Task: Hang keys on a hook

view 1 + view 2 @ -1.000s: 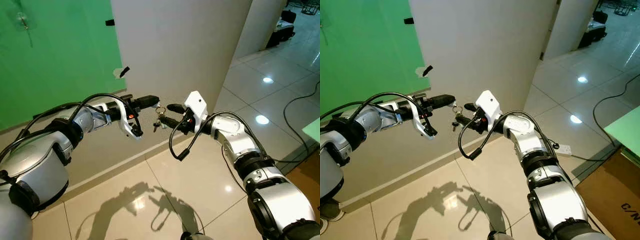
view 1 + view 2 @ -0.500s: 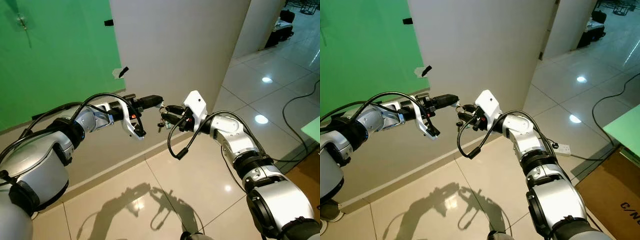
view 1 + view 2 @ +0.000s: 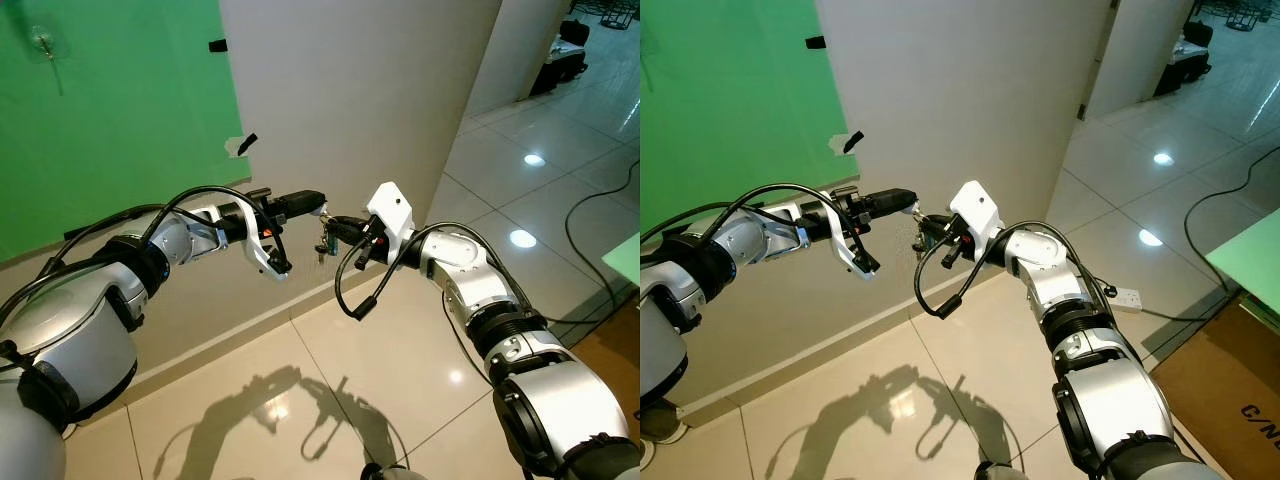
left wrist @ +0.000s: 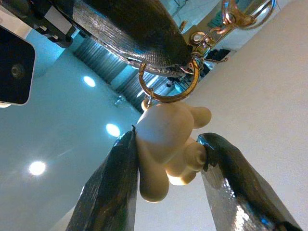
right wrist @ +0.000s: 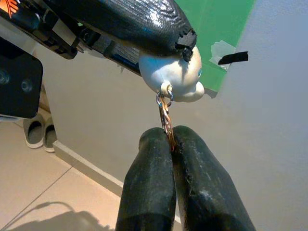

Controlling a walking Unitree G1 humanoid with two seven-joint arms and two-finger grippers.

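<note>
so, stage: the keys [image 3: 323, 246] are in mid-air between the two arms, in front of the white wall [image 3: 360, 90]; nothing hangs on a hook yet.
left gripper: the left gripper [image 4: 168, 159] is clenched on a cream figure-shaped charm [image 4: 168, 144] that belongs to the bunch, one finger [image 4: 115, 192] on each side of it.
right gripper: the right gripper [image 5: 169, 139] is pinched on the gold key ring [image 5: 166, 118] just below the charm, its fingers pressed together with the ring between them.
where the keys are: at the meeting point of both grippers, well above the tiled floor [image 3: 400, 380], with the small keys dangling under the ring.
done: the bunch is off any surface and held at both ends, by my reading a hand-over or a re-grip so the ring can be presented.
left: one gripper has to let go, the ring has to be carried to a hook, slipped over it and released.
hook: a small clear fitting [image 3: 44, 42] sits high on the green wall [image 3: 110, 120] at far left; it may be the hook, but it is too small to tell.
other marks: torn tape [image 3: 243, 145] sits at the edge of the green wall; no hook can be made out there.
hard to make out: the number and shape of the keys, and which gripper carries the weight.
cut off: the far left of the green wall runs out of the picture.
</note>
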